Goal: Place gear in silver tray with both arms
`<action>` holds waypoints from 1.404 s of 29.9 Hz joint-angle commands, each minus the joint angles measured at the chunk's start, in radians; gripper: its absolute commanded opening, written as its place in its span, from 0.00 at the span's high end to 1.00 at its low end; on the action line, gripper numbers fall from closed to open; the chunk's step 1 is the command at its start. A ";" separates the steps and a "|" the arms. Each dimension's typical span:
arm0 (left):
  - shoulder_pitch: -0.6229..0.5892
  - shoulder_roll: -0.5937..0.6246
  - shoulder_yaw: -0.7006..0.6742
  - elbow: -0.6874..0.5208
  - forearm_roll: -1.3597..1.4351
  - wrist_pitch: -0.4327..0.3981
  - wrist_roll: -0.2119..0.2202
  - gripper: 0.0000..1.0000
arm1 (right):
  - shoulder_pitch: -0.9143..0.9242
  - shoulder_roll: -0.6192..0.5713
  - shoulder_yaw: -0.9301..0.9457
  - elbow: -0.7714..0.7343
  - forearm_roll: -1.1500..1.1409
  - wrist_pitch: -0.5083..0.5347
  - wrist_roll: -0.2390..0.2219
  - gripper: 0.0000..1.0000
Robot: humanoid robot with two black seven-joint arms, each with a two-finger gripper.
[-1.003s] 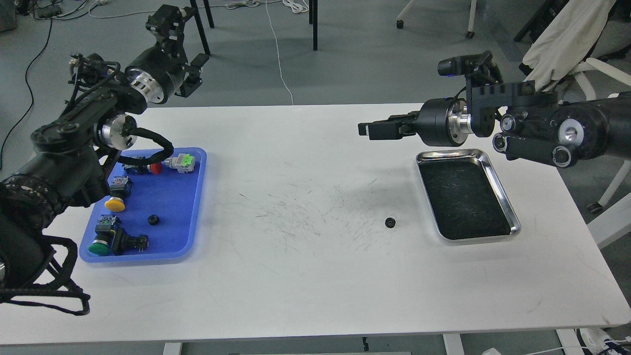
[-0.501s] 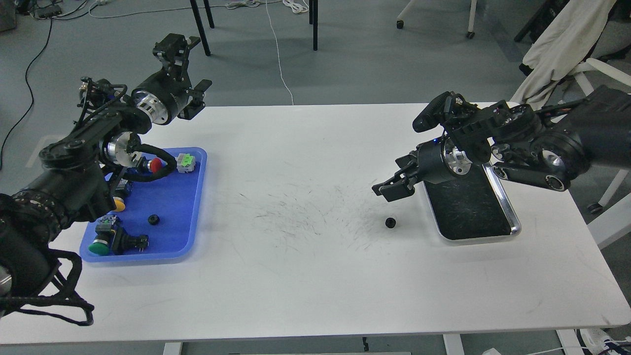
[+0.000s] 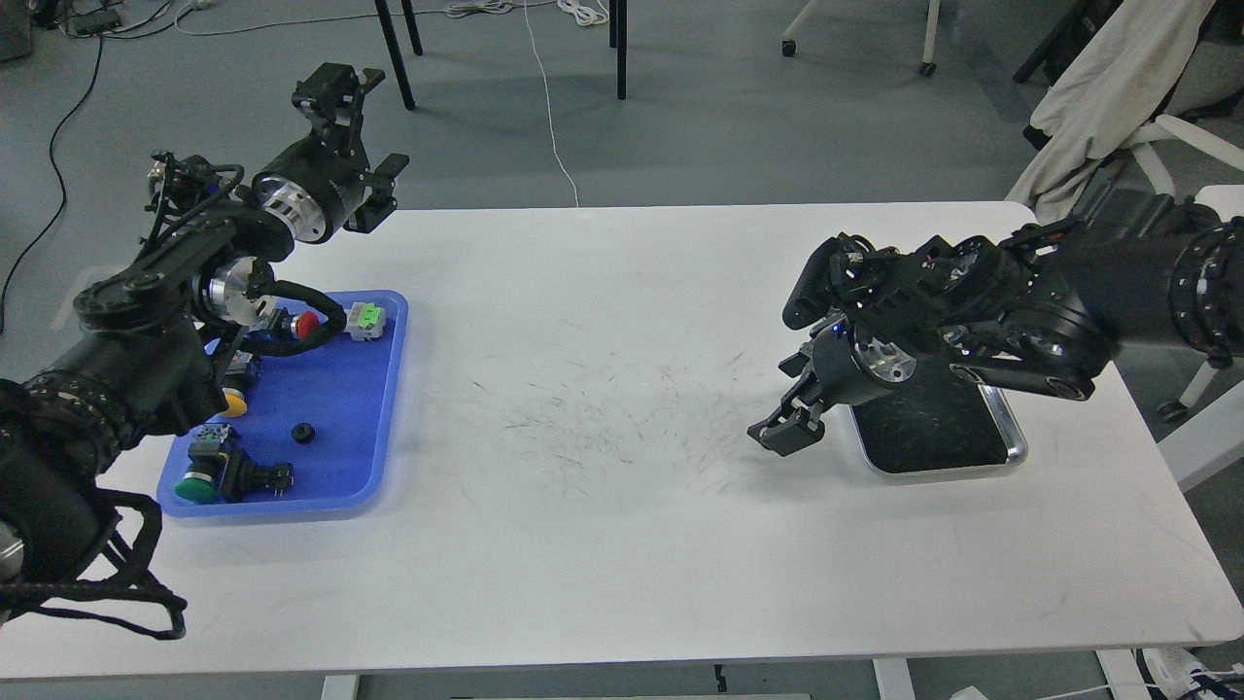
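The silver tray [image 3: 1011,449] lies on the white table at the right, and my right arm hides much of it. My right gripper [image 3: 783,435] points down at the table just left of the tray's near-left corner, with its fingers apart. It stands over the spot where a small black gear lay, and the gear there is hidden under it. A second small black gear [image 3: 303,432] lies in the blue tray [image 3: 389,389] at the left. My left gripper [image 3: 337,86] is raised high past the table's far-left edge, open and empty.
The blue tray also holds push-buttons with red [image 3: 307,326], yellow [image 3: 227,403] and green [image 3: 194,489] caps and a green-and-grey connector [image 3: 366,319]. The table's middle [image 3: 603,418] is scuffed with dark marks. Chair legs and cables stand beyond the far edge.
My right arm swung down and toward the near side from beyond the silver tray's far-left corner, and its gripper now covers the gear. My left arm shifted only slightly.
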 commanded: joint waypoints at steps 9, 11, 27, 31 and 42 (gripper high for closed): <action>-0.003 0.019 -0.005 0.005 -0.027 -0.001 -0.011 0.03 | -0.050 0.070 -0.021 -0.093 0.000 -0.004 0.000 0.10; -0.004 0.028 -0.003 0.003 -0.029 -0.003 -0.011 0.03 | -0.048 0.090 -0.021 -0.089 0.000 -0.004 0.000 0.10; -0.001 0.040 -0.002 0.003 -0.029 -0.001 -0.017 0.03 | -0.082 0.115 -0.055 -0.107 -0.008 -0.004 0.000 0.20; -0.001 0.043 -0.002 0.003 -0.029 -0.003 -0.017 0.03 | -0.096 0.119 -0.055 -0.115 -0.010 -0.004 0.000 0.27; 0.000 0.048 -0.002 0.003 -0.029 -0.003 -0.017 0.03 | -0.097 0.124 -0.066 -0.141 -0.008 -0.004 0.000 0.44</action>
